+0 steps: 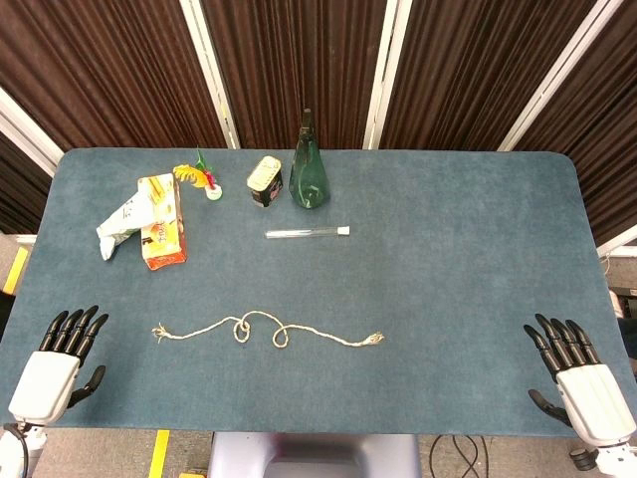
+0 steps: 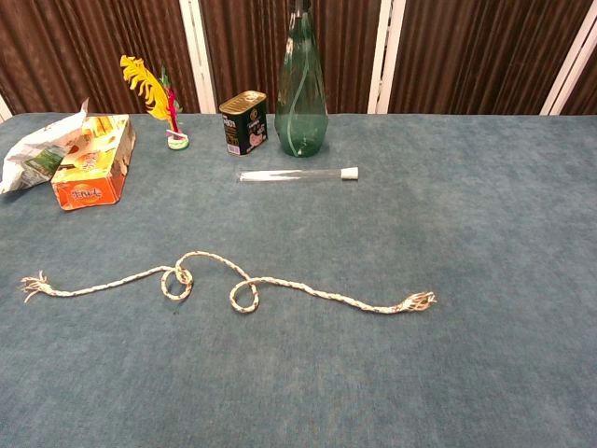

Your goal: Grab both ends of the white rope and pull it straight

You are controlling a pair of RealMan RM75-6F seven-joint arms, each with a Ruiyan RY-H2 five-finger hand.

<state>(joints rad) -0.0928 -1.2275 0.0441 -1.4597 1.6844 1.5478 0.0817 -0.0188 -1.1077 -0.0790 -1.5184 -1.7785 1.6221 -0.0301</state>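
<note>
So you're basically sitting at the start line here, nothing about the pull is happening yet. The rope is lying loose on the near middle of the surface, running left to right, and neither end is being held. It's looking like pale twisted cord with two small loops curled into it near the middle, a bit of a wave between them, and both tips are fraying out into little tufts. The left tip is sitting well left of centre, the right tip only a bit right of centre, so the whole thing is lying off toward your left side.

Your left hand is hovering at the near left corner, fingers spread and holding nothing. Your right hand is doing the same at the near right corner, and it's well apart from its end, farther than the left one is from its own. The chest view isn't showing either hand at all.

Everything's still left: reaching in, pinching each frayed tip, then drawing them apart until those loops are falling out.
</note>
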